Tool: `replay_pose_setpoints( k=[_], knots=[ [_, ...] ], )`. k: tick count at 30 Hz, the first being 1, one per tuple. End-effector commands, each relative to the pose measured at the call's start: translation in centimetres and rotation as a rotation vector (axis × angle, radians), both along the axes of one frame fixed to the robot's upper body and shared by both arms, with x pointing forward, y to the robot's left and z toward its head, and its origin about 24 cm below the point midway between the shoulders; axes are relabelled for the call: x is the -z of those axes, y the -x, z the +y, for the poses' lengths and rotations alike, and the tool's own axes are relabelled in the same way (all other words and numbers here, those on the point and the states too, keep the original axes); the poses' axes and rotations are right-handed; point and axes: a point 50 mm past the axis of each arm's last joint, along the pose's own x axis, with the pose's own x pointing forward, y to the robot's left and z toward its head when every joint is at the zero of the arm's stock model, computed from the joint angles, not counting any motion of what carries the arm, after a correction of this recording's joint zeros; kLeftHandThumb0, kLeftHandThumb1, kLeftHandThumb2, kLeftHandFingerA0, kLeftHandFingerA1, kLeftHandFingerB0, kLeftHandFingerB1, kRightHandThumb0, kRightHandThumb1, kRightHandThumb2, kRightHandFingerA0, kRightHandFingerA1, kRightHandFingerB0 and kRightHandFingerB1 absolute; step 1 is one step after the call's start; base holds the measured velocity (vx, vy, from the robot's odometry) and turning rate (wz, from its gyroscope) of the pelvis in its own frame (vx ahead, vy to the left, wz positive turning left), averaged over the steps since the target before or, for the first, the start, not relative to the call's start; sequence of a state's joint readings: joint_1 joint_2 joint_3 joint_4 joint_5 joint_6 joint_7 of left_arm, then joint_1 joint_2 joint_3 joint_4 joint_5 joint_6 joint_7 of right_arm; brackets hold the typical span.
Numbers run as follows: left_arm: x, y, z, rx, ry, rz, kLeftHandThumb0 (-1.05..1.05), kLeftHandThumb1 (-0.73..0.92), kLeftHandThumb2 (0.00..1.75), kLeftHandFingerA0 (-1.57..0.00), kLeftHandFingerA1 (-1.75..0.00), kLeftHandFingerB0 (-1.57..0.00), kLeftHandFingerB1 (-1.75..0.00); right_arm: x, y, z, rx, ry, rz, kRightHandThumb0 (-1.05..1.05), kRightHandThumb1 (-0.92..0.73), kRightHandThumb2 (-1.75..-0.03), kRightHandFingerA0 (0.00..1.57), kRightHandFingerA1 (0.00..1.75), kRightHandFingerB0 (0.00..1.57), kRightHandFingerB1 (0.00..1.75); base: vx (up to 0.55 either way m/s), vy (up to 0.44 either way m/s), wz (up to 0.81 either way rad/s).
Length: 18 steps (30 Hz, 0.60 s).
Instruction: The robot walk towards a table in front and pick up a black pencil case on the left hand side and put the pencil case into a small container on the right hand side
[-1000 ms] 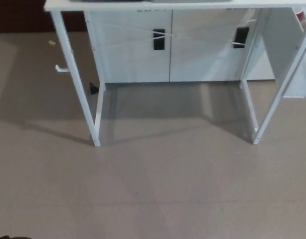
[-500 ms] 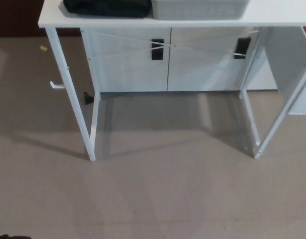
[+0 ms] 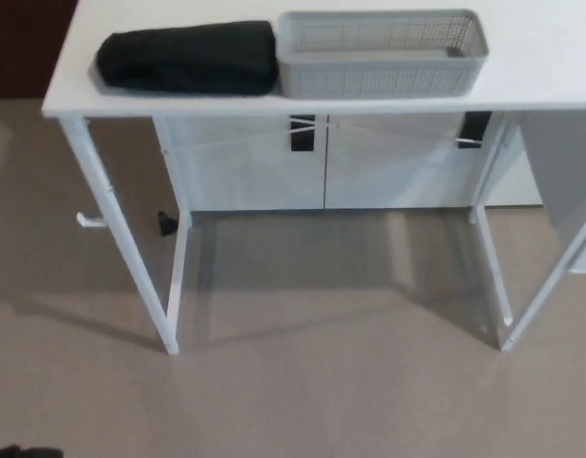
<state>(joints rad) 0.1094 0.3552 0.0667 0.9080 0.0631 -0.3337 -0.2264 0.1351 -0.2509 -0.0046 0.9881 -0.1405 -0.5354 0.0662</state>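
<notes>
Black pencil case noted at upper left on the white table, long axis lying left-right, its right end touching the grey mesh container; neither hand is seen, so grip state cannot be told.

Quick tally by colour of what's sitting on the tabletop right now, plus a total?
Black: 1, the pencil case
Grey: 1, the mesh container
Total: 2 things on the white table. Neither robot hand is in view.
</notes>
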Motion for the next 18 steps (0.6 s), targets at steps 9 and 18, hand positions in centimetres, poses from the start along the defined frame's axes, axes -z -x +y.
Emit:
replay_pose_setpoints(
  k=[9,18],
  knots=[
    [-0.06,0.40,0.56,-0.013,-0.011,0.005,-0.41,0.37,0.68,-0.64,-0.52,-0.48,-0.47,0.02,0.43,-0.26,0.009,0.004,0.008,-0.36,-0.58,-0.58,0.71,0.58,0.59,0.44,0.23,0.065,-0.10],
    [0.05,0.96,0.58,-0.014,-0.002,0.016,-0.40,0.37,0.67,-0.65,-0.52,-0.46,-0.46,0.28,1.14,-0.24,0.004,0.023,0.025,-0.36,-0.57,-0.57,0.71,0.55,0.60,0.44,0.30,0.093,-0.02]
  ],
)
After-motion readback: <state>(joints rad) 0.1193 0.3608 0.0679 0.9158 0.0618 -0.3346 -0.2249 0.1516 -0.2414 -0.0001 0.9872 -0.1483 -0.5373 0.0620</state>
